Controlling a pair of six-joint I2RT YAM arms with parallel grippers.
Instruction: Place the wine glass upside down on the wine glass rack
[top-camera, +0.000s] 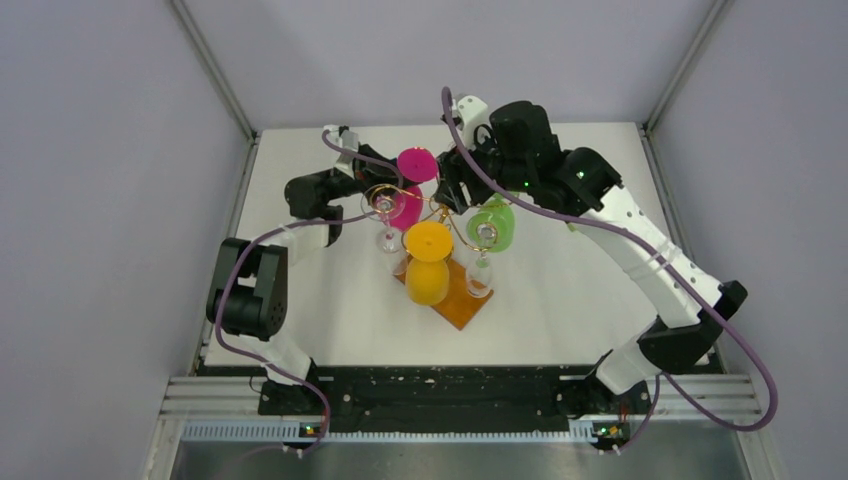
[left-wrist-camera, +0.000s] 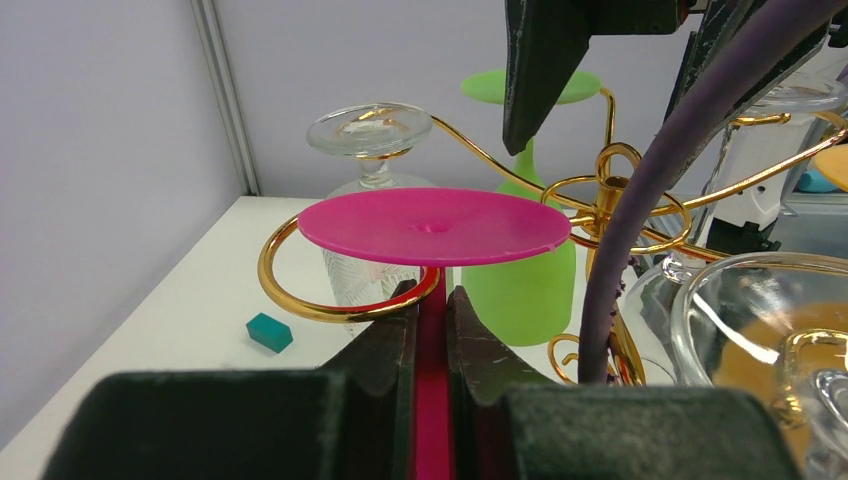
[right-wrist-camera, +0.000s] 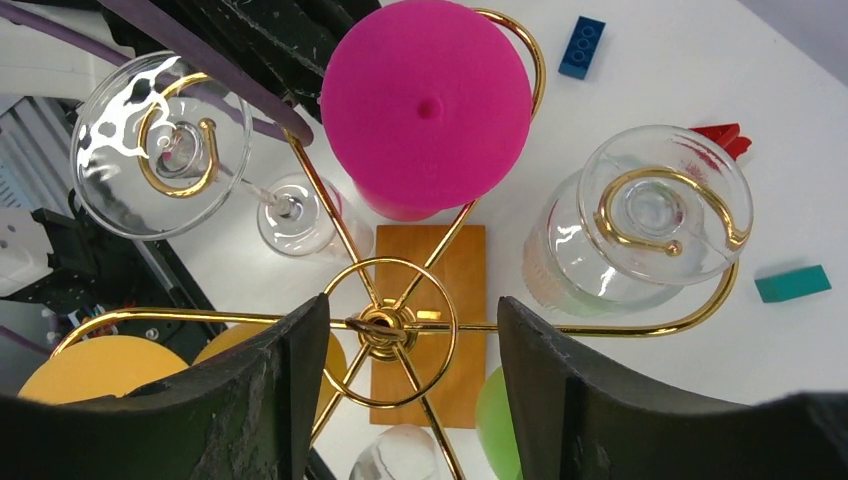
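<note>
The pink wine glass (left-wrist-camera: 434, 227), one of three coloured, is being pinched, inverted, at its stem by the left gripper (left-wrist-camera: 432, 308). The right gripper (right-wrist-camera: 410, 312) is gaping wide, holding nothing.

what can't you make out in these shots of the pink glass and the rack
- pink wine glass bowl: left wrist view, hidden below the left gripper, which is shut on its stem.
- wine glass rack base: left wrist view, blocked by the gripper body and the glasses.
- red piece: right wrist view, mostly behind a clear glass, so unidentifiable.
</note>
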